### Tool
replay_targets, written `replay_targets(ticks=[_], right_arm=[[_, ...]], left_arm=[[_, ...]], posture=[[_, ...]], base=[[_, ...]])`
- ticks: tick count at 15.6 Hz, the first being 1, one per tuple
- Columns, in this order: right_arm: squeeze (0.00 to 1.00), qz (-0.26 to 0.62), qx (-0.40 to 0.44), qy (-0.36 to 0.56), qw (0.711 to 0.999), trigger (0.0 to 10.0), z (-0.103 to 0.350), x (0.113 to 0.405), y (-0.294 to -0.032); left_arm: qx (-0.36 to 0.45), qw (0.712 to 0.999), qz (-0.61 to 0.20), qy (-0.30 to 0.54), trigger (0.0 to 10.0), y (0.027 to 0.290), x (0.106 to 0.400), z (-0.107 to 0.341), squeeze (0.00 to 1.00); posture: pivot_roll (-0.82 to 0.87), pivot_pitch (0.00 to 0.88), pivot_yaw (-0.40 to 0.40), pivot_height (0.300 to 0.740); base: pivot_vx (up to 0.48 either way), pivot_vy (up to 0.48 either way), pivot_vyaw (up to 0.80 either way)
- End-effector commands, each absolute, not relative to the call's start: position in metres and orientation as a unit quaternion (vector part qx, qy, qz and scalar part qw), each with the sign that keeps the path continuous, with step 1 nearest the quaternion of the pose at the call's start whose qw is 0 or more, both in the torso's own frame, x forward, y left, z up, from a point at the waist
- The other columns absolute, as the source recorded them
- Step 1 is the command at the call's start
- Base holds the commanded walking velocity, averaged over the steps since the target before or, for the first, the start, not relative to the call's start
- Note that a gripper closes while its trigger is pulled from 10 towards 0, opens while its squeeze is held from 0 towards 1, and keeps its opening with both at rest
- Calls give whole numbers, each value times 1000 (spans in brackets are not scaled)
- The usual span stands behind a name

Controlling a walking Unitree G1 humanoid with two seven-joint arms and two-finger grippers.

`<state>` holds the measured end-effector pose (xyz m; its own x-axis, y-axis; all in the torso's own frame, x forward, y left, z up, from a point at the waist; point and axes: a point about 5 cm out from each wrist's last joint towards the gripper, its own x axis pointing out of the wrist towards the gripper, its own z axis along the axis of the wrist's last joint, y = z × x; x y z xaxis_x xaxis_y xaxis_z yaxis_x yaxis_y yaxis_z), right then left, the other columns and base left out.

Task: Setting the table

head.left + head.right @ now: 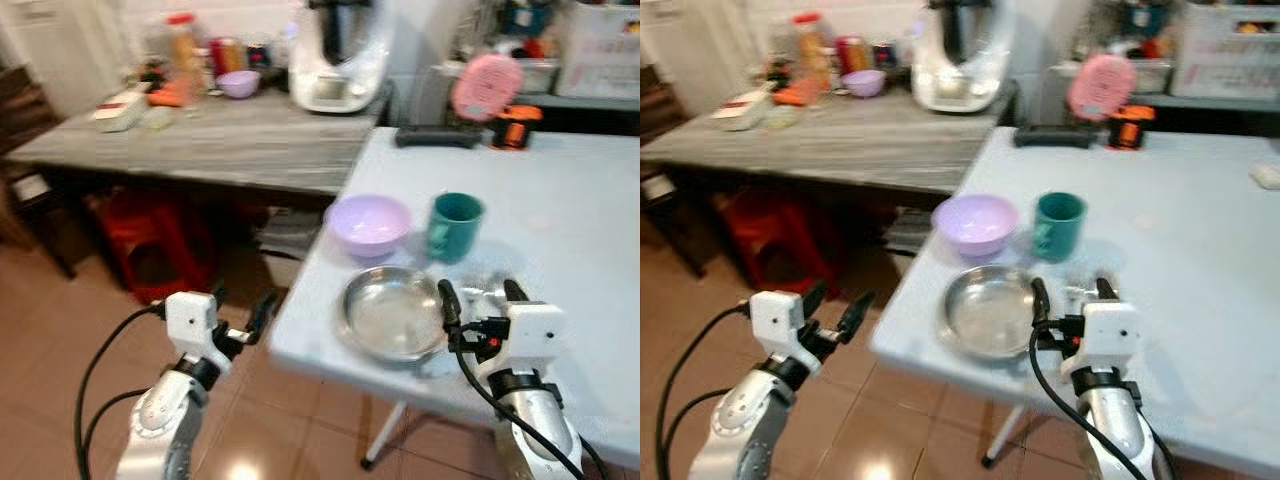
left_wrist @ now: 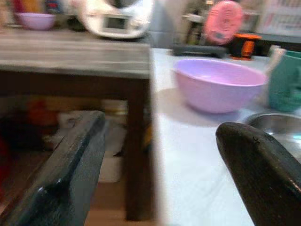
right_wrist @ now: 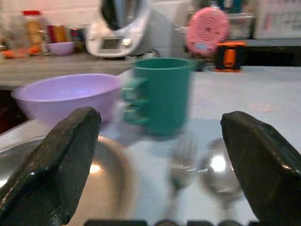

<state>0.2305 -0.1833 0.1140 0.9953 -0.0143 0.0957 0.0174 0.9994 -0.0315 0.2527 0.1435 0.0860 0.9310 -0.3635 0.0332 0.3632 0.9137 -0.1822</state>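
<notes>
On the pale blue table [image 1: 560,200] near its front left corner lie a steel plate [image 1: 392,312], a lilac bowl [image 1: 368,223] and a green mug [image 1: 455,226]. A fork [image 3: 181,165] and a spoon [image 3: 218,167] lie on the table in front of the mug, right of the plate. My right gripper [image 1: 480,295] is open, low over the fork and spoon, fingers pointing at the mug. My left gripper [image 1: 242,312] is open, off the table's left edge over the floor, a little higher than the tabletop.
A grey wooden counter [image 1: 200,140] stands behind and left, carrying a white kitchen machine [image 1: 338,55], a small purple bowl [image 1: 238,83] and jars. A red stool [image 1: 150,245] sits under it. A pink object [image 1: 487,87] and an orange item [image 1: 515,126] stand at the table's far edge.
</notes>
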Motion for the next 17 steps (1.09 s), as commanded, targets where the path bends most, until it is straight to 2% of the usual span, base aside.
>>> replay_targets(ticks=[1, 9, 17], right_arm=[[0, -12, -8, -50, 999, 10000, 116, 231, -184], [0, -14, 0, -2, 1000, 10000, 106, 232, -193], [0, 20, 26, 77, 997, 10000, 91, 222, -191]], left_arm=[[-94, 976, -197, 7, 10000, 144, 250, 84, 0], [-105, 933, -341, 44, 10000, 147, 226, 78, 0], [-91, 914, -389, 63, 10000, 154, 217, 76, 0]], posture=[[-35, 0, 96, 740], [-32, 0, 75, 740], [-43, 0, 75, 740]], base=[[0, 0, 0], [0, 0, 0], [0, 0, 0]])
